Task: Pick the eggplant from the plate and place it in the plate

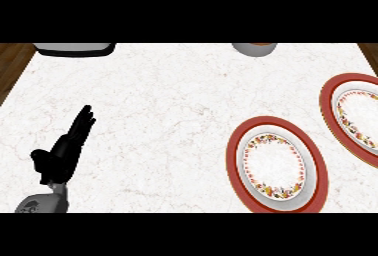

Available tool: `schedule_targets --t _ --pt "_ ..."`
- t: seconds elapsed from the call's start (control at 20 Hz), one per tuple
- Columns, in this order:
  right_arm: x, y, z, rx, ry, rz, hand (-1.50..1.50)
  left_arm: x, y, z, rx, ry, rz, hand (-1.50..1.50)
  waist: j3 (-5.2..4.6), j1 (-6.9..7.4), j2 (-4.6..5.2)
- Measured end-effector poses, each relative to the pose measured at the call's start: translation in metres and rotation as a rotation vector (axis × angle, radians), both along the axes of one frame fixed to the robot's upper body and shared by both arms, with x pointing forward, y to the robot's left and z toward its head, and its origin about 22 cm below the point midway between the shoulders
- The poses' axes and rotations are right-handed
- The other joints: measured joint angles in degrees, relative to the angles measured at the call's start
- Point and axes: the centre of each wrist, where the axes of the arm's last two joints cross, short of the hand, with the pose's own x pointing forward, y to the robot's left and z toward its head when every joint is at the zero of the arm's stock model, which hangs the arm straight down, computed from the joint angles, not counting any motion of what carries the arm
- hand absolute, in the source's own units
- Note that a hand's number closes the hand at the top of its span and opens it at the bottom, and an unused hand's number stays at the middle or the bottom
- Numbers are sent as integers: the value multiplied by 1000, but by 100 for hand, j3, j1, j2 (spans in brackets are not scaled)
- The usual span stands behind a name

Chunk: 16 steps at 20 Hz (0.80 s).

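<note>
Two red-rimmed plates with floral white centres lie on the white marble counter. One plate (277,165) is at the lower right, the other plate (354,115) is cut off by the right edge. No eggplant shows on either plate or anywhere else in the head view. My left hand (65,150) rests at the lower left with its fingers straight and pointing up, holding nothing. My right hand does not show.
A grey appliance with a black base (74,48) sits at the counter's far left edge. A grey round vessel (255,48) stands at the far edge, right of centre. Wooden floor shows past the counter's left and right corners.
</note>
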Motion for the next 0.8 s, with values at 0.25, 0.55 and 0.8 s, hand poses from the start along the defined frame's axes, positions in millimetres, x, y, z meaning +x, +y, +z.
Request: schedule_targets --t 0.25,0.55,0.8 --pt "21 4 -17 69 27 -68 -150 5 -5 2 -1 1 -7 0 2 1 4" --pt "28 0 -25 196 -47 -109 -150 -1 -5 4 8 -1 -5 0 7 -1 3" --pt "13 -20 -22 326 -226 -144 -150 -1 -2 5 3 2 11 0 7 -61 -9"
